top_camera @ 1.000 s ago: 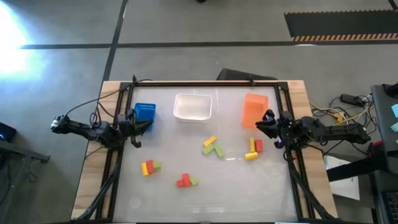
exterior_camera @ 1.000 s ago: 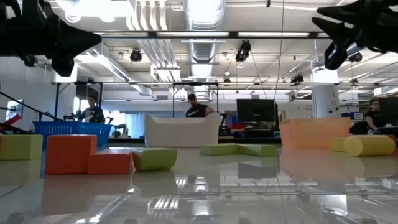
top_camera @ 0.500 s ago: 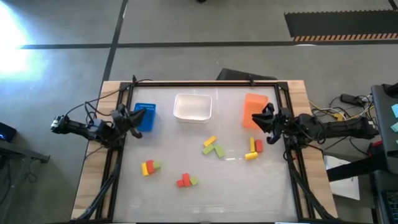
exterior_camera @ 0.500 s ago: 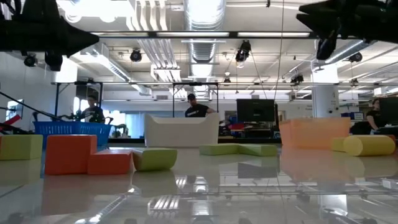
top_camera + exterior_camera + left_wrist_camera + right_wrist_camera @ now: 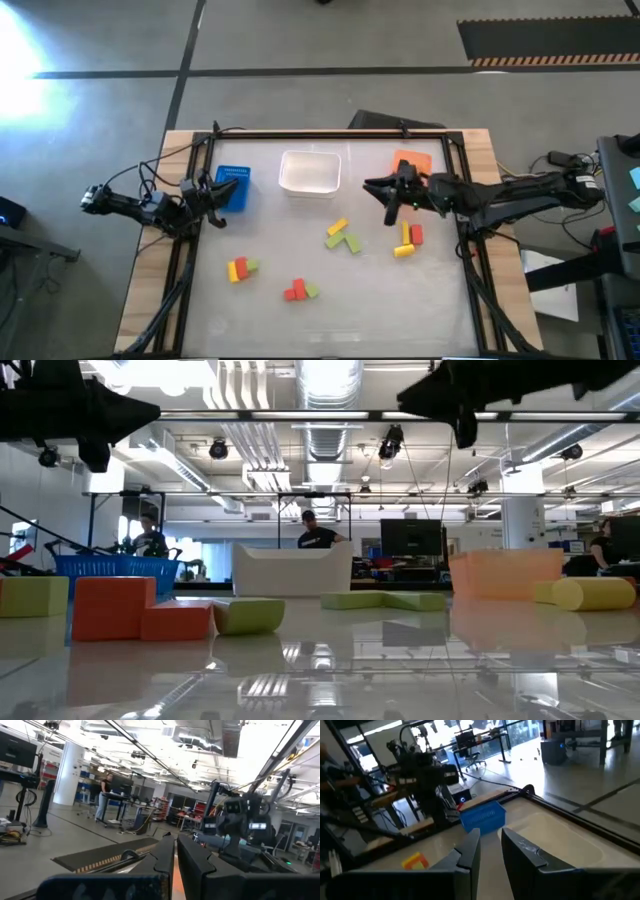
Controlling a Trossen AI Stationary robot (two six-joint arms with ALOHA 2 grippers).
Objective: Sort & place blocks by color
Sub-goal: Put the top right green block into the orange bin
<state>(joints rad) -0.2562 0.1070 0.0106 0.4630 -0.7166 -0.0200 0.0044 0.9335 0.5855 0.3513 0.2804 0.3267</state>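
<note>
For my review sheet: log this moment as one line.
left gripper: shut, by blue bin | right gripper: empty, above table near orange bin | blocks: unsorted

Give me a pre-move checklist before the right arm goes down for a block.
1. Right tool empty: ok, nothing between its fingers in the right wrist view, which stand slightly apart.
2. Right tool over a block: not ok, it hangs between the white bin and the orange bin, beyond the yellow block.
3. Left tool out of the way: ok, shut, beside the blue bin.
4. Blocks on the table: ok, none in the white bin; the other bins' insides cannot tell.
5. Bins upright: ok, even the orange bin, partly hidden by the arm in the high view.
</note>
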